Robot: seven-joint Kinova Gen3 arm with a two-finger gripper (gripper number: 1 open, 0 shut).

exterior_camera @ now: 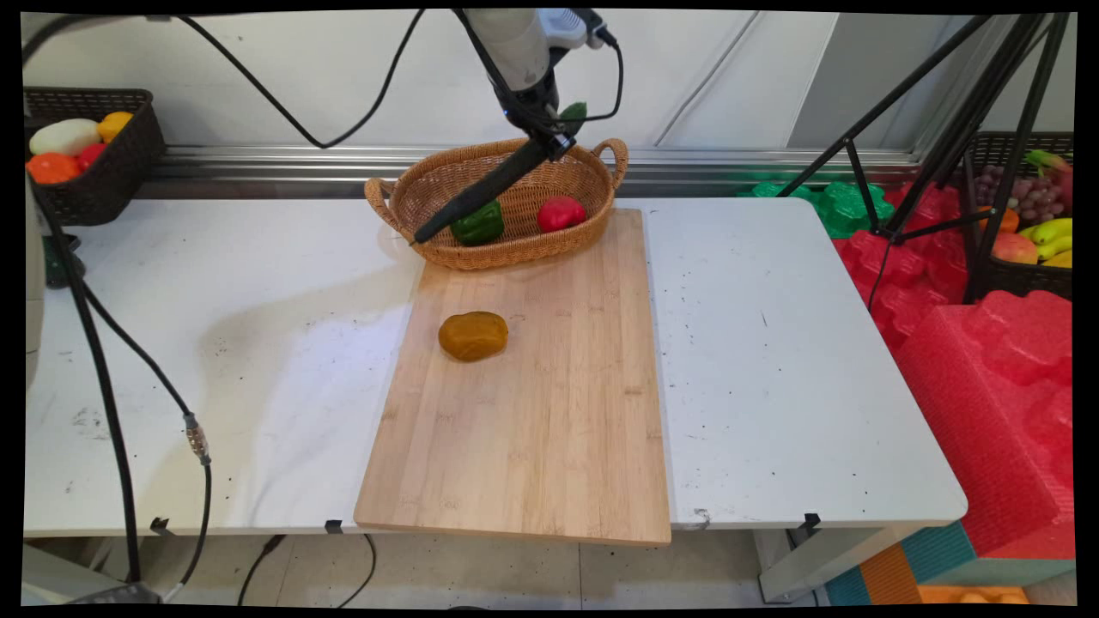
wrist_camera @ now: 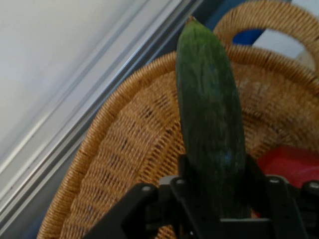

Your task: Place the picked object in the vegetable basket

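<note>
While the gripper (wrist_camera: 214,191) hangs above the wicker basket (exterior_camera: 412,184), it clamps a dark green cucumber (wrist_camera: 209,119) between its fingers; green pepper (exterior_camera: 478,223) and red pepper (exterior_camera: 560,213) lie inside, brown potato (exterior_camera: 473,335) on cutting board (exterior_camera: 549,429)

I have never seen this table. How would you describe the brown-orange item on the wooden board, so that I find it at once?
Look at the large bamboo cutting board lying across the middle of the white table. On its far left part, just in front of the wicker basket, lies a rounded brown-orange potato-like piece. Apart from the basket, it is the only thing on the board; the green pepper and the red item lie inside the basket.
</note>
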